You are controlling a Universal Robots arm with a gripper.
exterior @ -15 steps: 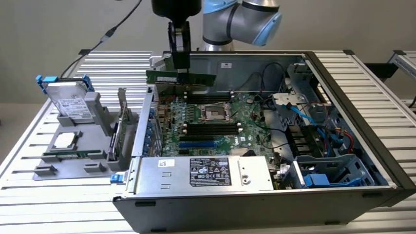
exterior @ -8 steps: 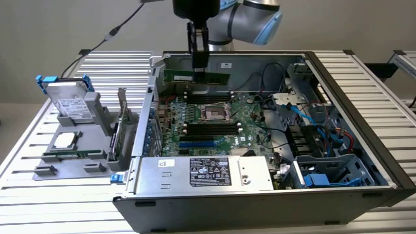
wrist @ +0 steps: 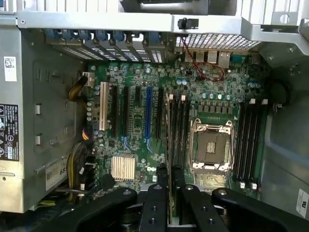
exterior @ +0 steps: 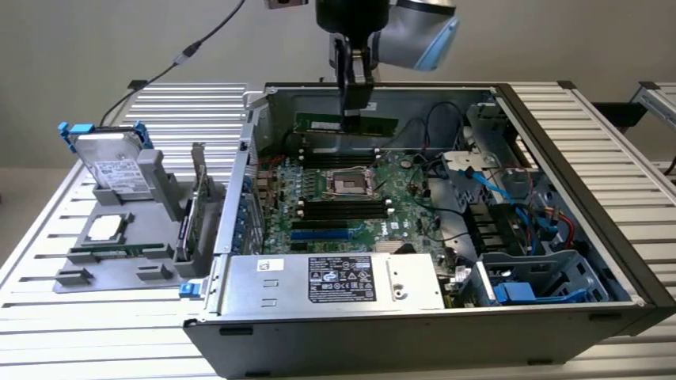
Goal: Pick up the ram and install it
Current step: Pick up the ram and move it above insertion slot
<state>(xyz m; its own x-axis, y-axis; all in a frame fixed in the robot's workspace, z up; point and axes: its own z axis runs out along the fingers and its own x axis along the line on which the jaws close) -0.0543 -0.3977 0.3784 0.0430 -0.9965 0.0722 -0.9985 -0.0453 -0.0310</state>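
The ram point(exterior: 317, 123) is a long, thin green stick hanging level over the motherboard point(exterior: 317, 198) inside the open computer case. My gripper point(exterior: 355, 111) comes down from above and is shut on the stick's upper edge near its middle. In the wrist view the ram point(wrist: 167, 135) appears edge-on between my fingers point(wrist: 154, 205), in line with the black memory slots point(wrist: 178, 130) beside the CPU socket point(wrist: 211, 147). The stick is above the slots and apart from them.
A second bank of memory slots point(wrist: 248, 145) lies on the socket's other side. The power supply point(exterior: 338, 281) fills the case's near end; cables and a drive cage point(exterior: 528, 277) crowd the exterior view's right. A grey stand with a hard drive point(exterior: 116, 170) sits outside at the exterior view's left.
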